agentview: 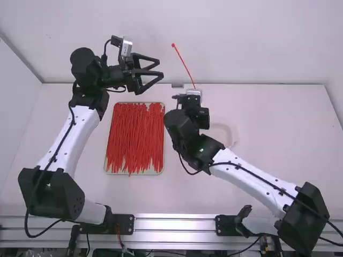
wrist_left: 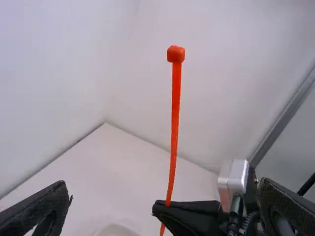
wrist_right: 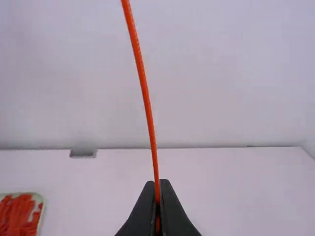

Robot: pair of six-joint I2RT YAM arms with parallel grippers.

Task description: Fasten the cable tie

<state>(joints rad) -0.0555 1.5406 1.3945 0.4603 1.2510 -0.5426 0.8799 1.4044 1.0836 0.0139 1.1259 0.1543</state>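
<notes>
1. The single red plastic cable tie [agentview: 184, 67] stands almost upright in the air, just beyond the far right corner of the flat tan tray [agentview: 144, 173]. Its small square head [wrist_left: 175, 54] is at the top, and the strap leans slightly back toward the tray's side.
2. The right arm's black two-finger gripper [agentview: 193, 89] holds the tie at its lower end, to the right of the tray's far edge. Its fingers [wrist_right: 147, 209] are pressed together and clamped on the strap. In the right wrist view the strap rises from between the closed tips and bows gently as it climbs.
3. The left arm's black gripper [agentview: 159, 69] hovers above the tray's far edge, raised well off the bench. Its fingers [wrist_left: 42, 209] are spread wide apart with nothing between them. They point toward the upright tie but stay apart from it.
4. The tray lies flat on the white bench [agentview: 268, 123] and carries a thick heap of loose red cable ties [agentview: 134, 136], laid lengthwise from its near edge to its far edge.
5. The left arm's white links rise along the tray's left side. The right arm's links run along the bench to the tray's right.
</notes>
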